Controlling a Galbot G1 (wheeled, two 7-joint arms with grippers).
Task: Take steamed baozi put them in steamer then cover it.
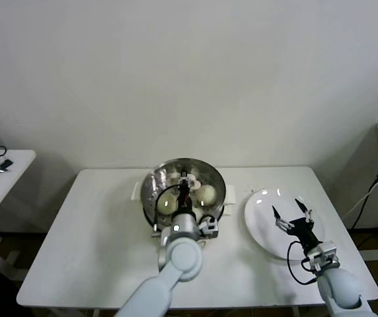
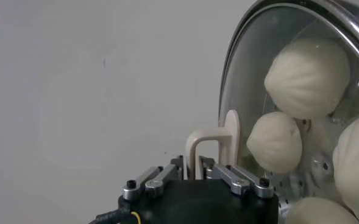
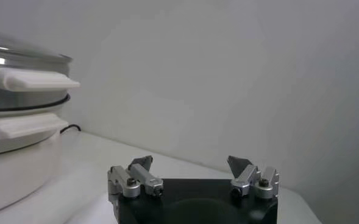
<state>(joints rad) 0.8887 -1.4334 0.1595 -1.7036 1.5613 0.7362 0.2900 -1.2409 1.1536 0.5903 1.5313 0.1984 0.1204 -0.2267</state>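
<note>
White wall backs a white bench (image 1: 96, 244), with a second small bench (image 1: 4, 173) at nine o'clock carrying dark odds and ends. At centre stands the steamer (image 1: 151, 191), baozi (image 1: 206, 193) inside it under the glass cover (image 1: 188, 166), which sits level. The cover's bar handle (image 2: 211, 146) has its long axis running from nine toward three o'clock. The left tool (image 1: 185, 195) is clenched on that handle, fingers (image 2: 231, 176) pressed either side. At three o'clock a white plate (image 1: 263, 224) lies apart from the steamer; the right tool (image 1: 293, 212) hovers over it, released, with fingers (image 3: 247, 173) spread wide.
</note>
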